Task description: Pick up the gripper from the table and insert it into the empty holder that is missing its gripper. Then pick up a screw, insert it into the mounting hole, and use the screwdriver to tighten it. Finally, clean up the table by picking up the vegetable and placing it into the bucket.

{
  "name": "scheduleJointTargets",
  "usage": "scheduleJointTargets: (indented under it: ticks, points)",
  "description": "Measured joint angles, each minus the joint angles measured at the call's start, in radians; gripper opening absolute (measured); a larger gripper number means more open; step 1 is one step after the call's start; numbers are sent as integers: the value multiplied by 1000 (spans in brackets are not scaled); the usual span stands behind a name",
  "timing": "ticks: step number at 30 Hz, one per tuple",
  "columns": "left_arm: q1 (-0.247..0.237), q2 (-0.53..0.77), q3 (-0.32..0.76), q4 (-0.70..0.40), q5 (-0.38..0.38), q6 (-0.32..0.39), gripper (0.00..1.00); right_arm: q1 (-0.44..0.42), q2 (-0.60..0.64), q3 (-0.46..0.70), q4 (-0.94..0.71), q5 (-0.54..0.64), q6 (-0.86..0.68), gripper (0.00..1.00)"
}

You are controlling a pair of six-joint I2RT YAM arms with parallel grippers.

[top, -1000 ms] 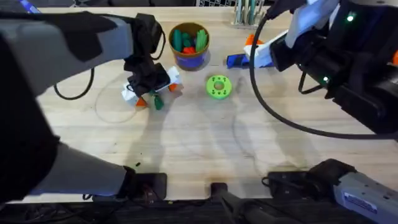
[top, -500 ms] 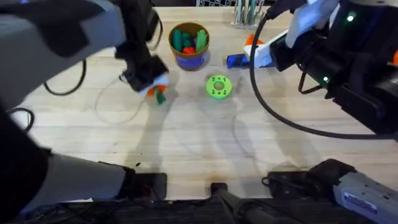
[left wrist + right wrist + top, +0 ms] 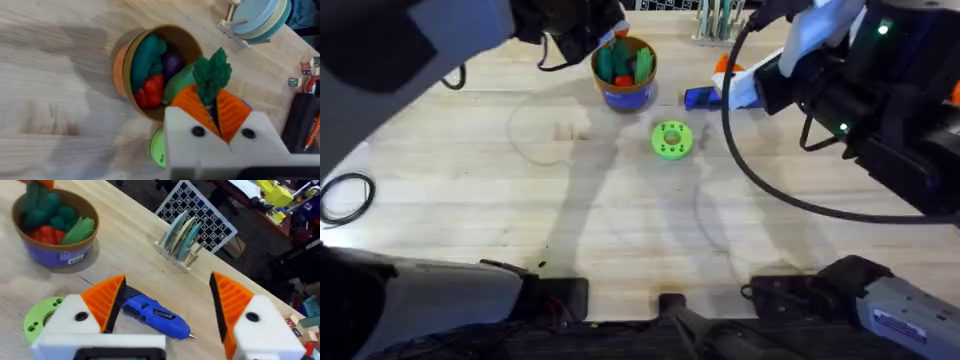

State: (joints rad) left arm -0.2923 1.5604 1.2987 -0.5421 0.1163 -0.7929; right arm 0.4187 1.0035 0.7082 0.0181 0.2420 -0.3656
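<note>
My left gripper (image 3: 215,101) is shut on the vegetable (image 3: 212,72), a dark green leafy piece pinched between its orange pads. It hangs beside and slightly above the bucket (image 3: 129,55), which holds green, red and purple toy pieces. From overhead, the left gripper (image 3: 602,32) is at the rim of the blue bucket (image 3: 626,96). My right gripper (image 3: 167,280) stands open over the blue screwdriver (image 3: 156,313), which lies on the table between its fingers. Overhead shows the right gripper (image 3: 728,80) by the screwdriver (image 3: 699,97). The loose gripper, the holder and the screw are out of view.
A bright green disc with holes (image 3: 671,139) lies just in front of the bucket and also appears as the green disc (image 3: 39,321). A rack of plates (image 3: 180,234) stands at the table's far edge. A black cable loop (image 3: 345,196) lies at the left.
The left arm rose from the table's left middle with the vegetable and swung back to the bucket. The right arm has not moved.
</note>
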Motion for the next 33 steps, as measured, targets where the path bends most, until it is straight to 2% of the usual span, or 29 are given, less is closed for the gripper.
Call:
scheduleJointTargets:
  ticks: [3,4,6,9,10,11,15,17,20,23,29,33]
  points:
    - [-19,29,0,16,-23,6,16,0,0,0,0,0,0,991]
    - [-22,43,0,20,-29,10,49,0,0,0,0,0,0,991]
    - [-23,74,0,25,-36,15,310,0,0,0,0,0,0,991]
    - [-23,115,0,25,-42,15,794,0,0,0,0,0,0,991]
    - [-22,121,0,26,-44,14,918,0,0,0,0,0,0,991]
    - [-22,124,0,29,-46,14,969,0,0,0,0,0,0,991]
    - [-22,116,0,30,-47,29,987,0,0,0,-3,0,0,991]
    - [-22,106,4,2,-38,65,985,0,-7,0,-19,0,17,991]
    - [-24,69,32,-98,-30,148,987,0,-44,19,-128,0,89,991]
    - [-25,-6,81,-233,-27,278,988,0,-79,89,-288,-3,170,992]
    - [-25,-223,128,-534,-27,623,986,0,-131,310,-724,-4,313,991]
    - [-25,-297,129,-671,-27,767,987,0,-151,387,-863,-4,408,991]
